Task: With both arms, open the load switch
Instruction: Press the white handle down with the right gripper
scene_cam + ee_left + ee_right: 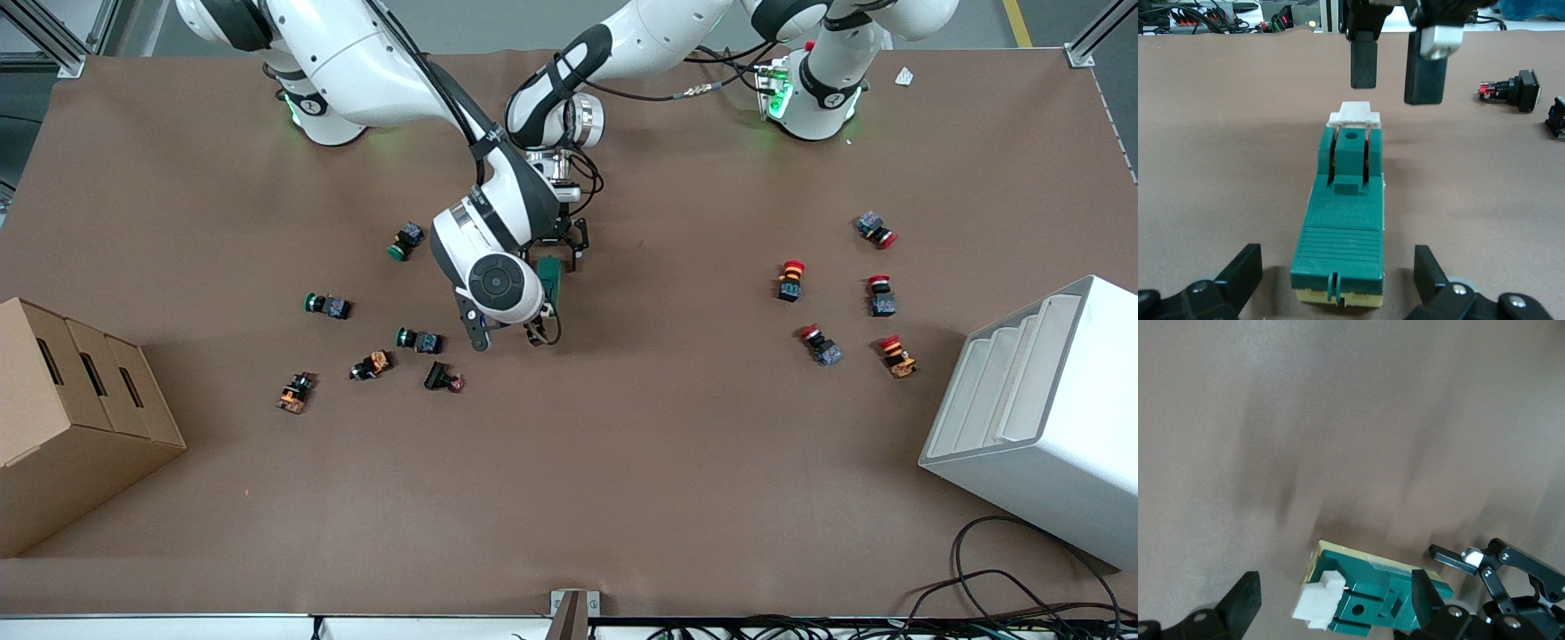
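The dark green load switch (549, 277) lies flat on the brown table near its middle. Its white lever (1354, 115) sits at one end, its cream base at the other. My left gripper (1337, 261) is open and low, one finger on each side of the base end, touching nothing. My left gripper (565, 251) shows in the front view over the switch's end toward the robots' bases. My right gripper (1333, 583) is open above the lever (1318, 601) end. It hangs over that end (1394, 83), clear of the switch. In the front view the right gripper (507, 334) is partly hidden by its wrist.
Green-capped push buttons (407, 240) and other small parts (443, 377) lie scattered toward the right arm's end. Red-capped ones (791, 279) lie toward the left arm's end. A cardboard box (71, 418) and a white stepped bin (1040, 418) stand at the table's two ends.
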`<state>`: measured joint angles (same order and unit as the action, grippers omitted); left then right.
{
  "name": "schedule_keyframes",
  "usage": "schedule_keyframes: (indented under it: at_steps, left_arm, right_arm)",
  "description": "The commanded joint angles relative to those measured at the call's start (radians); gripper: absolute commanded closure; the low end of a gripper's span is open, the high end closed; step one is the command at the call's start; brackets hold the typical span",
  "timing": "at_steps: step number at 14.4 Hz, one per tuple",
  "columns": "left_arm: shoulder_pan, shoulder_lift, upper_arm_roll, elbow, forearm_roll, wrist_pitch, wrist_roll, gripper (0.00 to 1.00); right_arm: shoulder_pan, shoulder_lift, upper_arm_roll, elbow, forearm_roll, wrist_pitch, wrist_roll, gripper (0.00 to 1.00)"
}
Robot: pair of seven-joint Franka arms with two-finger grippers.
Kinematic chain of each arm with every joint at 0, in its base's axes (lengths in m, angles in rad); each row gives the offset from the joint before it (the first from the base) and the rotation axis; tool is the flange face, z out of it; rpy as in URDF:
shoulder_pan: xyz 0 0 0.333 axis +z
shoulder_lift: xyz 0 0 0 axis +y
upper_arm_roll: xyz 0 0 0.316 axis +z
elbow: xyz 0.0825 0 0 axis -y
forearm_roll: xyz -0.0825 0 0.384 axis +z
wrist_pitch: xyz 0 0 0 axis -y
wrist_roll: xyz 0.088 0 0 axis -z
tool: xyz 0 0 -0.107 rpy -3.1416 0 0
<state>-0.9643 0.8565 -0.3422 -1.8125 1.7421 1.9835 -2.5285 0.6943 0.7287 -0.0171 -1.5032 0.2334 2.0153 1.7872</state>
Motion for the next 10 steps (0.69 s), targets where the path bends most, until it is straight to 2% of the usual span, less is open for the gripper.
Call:
schedule_keyframes:
  at_steps: [1, 5, 10]
  left_arm:
    - [-0.019, 0.045, 0.014, 0.016, 0.013, 0.006, -0.027, 0.00]
    - [-0.019, 0.047, 0.014, 0.016, 0.013, 0.005, -0.027, 0.00]
    - [-0.019, 0.049, 0.015, 0.015, 0.020, 0.003, -0.027, 0.00]
  right_arm:
    - [0.019, 0.026, 0.002, 0.015, 0.017, -0.003, 0.040, 0.00]
    - [0.042, 0.026, 0.003, 0.015, 0.018, -0.023, 0.057, 0.00]
    - [0.044, 0.021, 0.016, 0.089, 0.018, -0.226, 0.055, 0.00]
